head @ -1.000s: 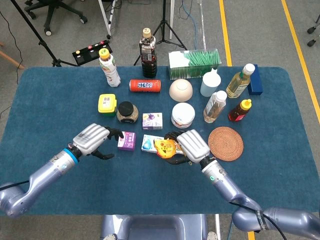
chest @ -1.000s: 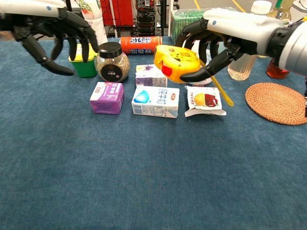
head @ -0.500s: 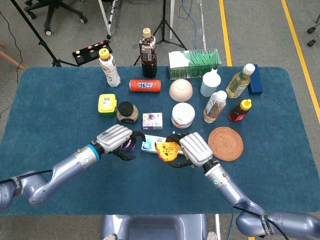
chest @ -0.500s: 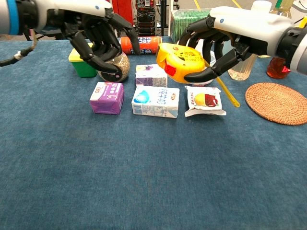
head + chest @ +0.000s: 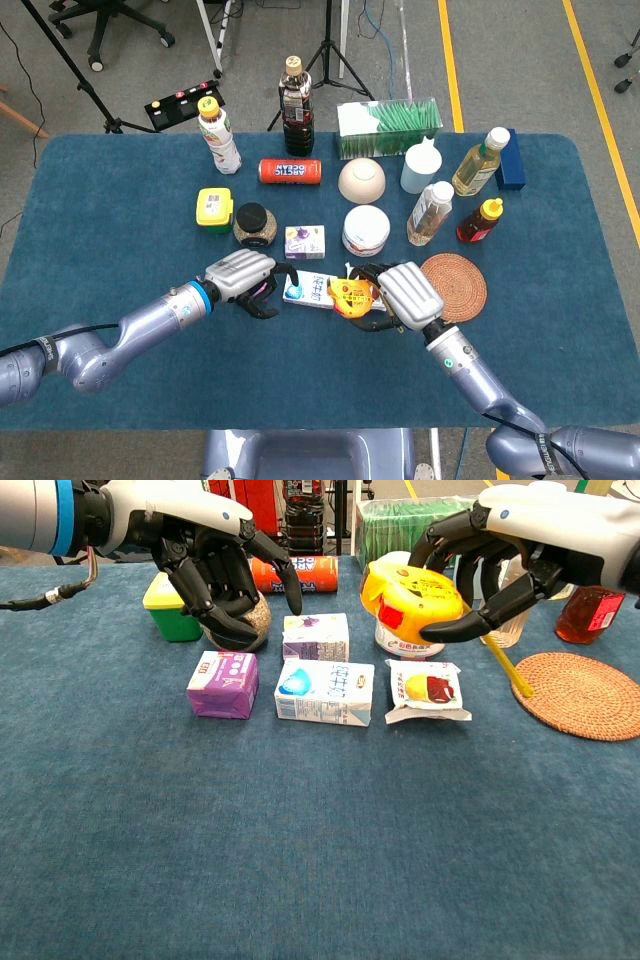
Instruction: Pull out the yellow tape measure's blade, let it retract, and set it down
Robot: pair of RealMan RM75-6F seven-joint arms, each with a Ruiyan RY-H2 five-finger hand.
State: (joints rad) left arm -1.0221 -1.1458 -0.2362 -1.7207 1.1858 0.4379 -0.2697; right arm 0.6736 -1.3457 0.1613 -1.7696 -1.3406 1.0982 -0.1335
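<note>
Holding the yellow tape measure [image 5: 411,593] clear of the table, your right hand [image 5: 500,540] has carried it rightward over the last second, from above the middle of the carton row to above the small packet [image 5: 428,689] at right of centre in the chest view. A thin yellow strip [image 5: 508,666] hangs from it down toward the woven coaster [image 5: 584,694]; whether that is the blade or a wrist strap, you cannot tell from here. Meanwhile your left hand [image 5: 212,565] has swept in from the far left edge and now hovers in the upper left of the chest view, over the purple carton [image 5: 223,683] and in front of the glass jar [image 5: 243,628]. That closing of the gap suggests you are lining up the pull, which does not look started yet.

Your right hand's fingers curl over the top of the case with the thumb clamped beneath, a firm wrap. Your left hand holds nothing: its fingers are half-curled and spread, pointing downward. In the head view both forearms reach in from the lower edge, hands near each other at mid-frame, with the blue-and-white carton [image 5: 310,289] between them.
</note>
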